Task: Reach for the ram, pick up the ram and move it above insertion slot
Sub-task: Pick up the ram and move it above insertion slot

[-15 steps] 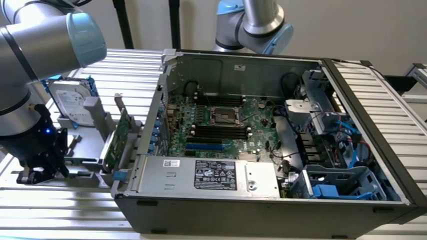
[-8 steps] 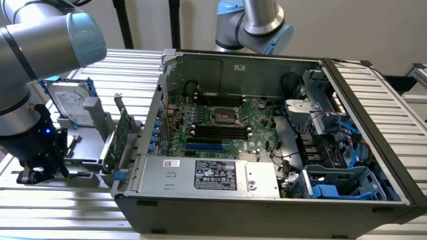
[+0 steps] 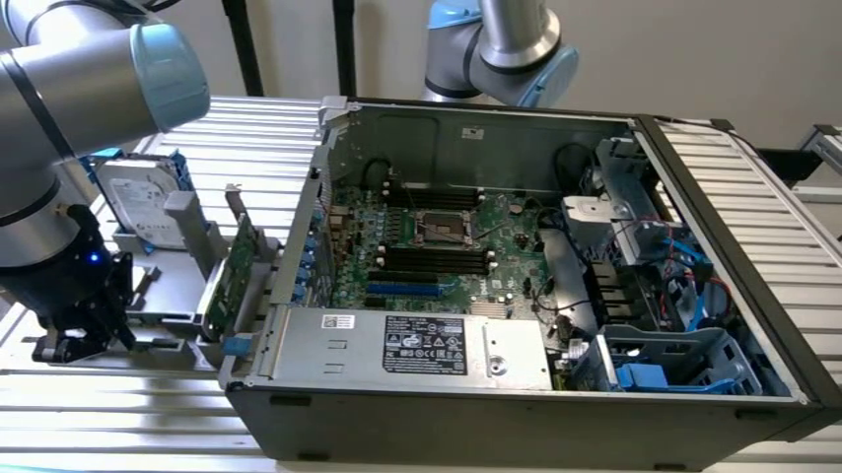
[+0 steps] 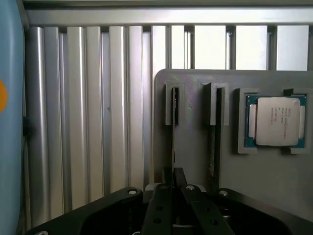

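The ram [image 4: 174, 129] stands on edge in a groove of the grey holder [image 4: 190, 147], seen as a thin dark strip. My gripper [image 4: 173, 180] is over its near end, with both black fingers pressed against its two sides, so it is shut on the ram. In the exterior view my gripper [image 3: 79, 330] is low over the holder, at the exterior view's left, outside the open computer case. The insertion slot [image 3: 435, 259] is one of several parallel black sockets on the motherboard, beside the square processor socket [image 3: 444, 227], well off to the exterior view's right of my gripper.
A second dark stick [image 4: 215, 137] stands in the neighbouring groove, and a processor chip [image 4: 276, 120] lies in a recess beyond it. A hard drive [image 3: 145, 202] and a green expansion card [image 3: 244, 266] stand between gripper and case wall [image 3: 310, 227]. A second arm [image 3: 507, 49] rises behind the case.
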Available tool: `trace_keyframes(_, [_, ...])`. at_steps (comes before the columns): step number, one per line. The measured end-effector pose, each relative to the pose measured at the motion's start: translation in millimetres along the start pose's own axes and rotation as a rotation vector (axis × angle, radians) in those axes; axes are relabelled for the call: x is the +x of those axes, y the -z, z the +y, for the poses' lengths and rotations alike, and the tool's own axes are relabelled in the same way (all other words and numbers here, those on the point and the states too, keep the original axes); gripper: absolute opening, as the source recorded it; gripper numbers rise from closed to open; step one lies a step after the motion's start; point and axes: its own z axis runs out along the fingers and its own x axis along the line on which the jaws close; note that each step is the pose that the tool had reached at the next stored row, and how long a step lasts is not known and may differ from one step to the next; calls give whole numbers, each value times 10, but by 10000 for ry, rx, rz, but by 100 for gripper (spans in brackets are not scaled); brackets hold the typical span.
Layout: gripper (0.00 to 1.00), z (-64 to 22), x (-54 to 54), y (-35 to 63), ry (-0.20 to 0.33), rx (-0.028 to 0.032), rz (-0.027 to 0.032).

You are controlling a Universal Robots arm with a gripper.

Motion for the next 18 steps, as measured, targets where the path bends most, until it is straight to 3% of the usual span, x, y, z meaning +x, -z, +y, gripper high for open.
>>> trace_keyframes(11, [13,0,-1,136,1,0,-8])
trace_keyframes(18, [13,2,-1,360,1,-1,-20])
